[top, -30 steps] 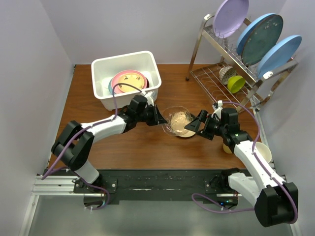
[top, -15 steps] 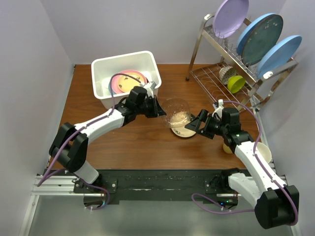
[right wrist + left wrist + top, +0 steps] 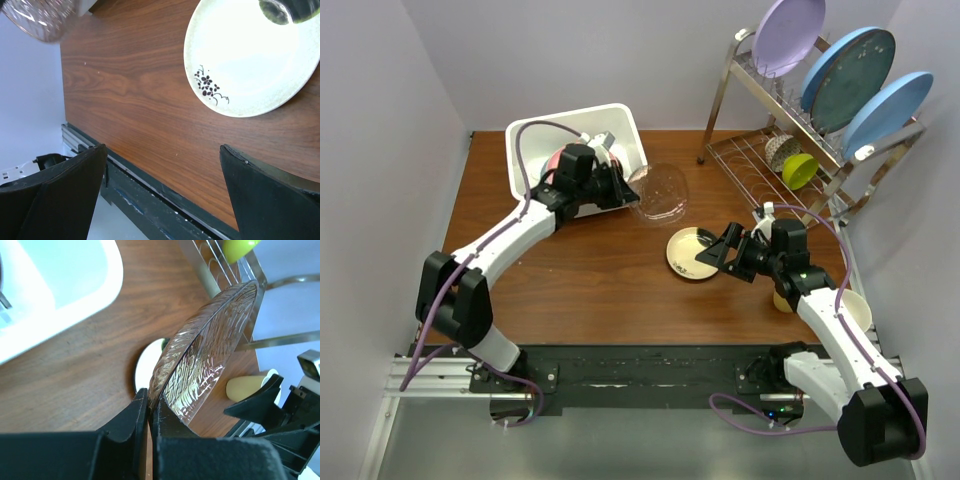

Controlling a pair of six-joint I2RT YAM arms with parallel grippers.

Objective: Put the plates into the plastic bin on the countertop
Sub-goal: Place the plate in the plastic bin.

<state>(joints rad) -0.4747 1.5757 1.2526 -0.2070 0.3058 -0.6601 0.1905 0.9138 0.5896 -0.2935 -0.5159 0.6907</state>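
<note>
My left gripper (image 3: pixel 626 191) is shut on the rim of a clear patterned glass plate (image 3: pixel 659 192), which hangs tilted in the air just right of the white plastic bin (image 3: pixel 534 130). In the left wrist view the glass plate (image 3: pixel 210 350) stands on edge, pinched between my fingers (image 3: pixel 135 415). A pink plate (image 3: pixel 549 163) lies in the bin, mostly hidden by the arm. A small cream plate (image 3: pixel 686 254) with a black flower motif (image 3: pixel 209 86) lies flat on the countertop (image 3: pixel 600 290). My right gripper (image 3: pixel 713 256) stands open at its near right edge, holding nothing.
A chrome dish rack (image 3: pixel 760 150) at the back right holds large lilac and blue upright plates and a green bowl (image 3: pixel 800 170). A yellow cup (image 3: pixel 782 299) stands by my right arm. The countertop's near edge (image 3: pixel 150 185) runs well short of the right gripper.
My left arm has carried the glass plate up and back-left, away from above the cream plate and toward the bin. The cream plate now lies uncovered. The right arm has not moved.
</note>
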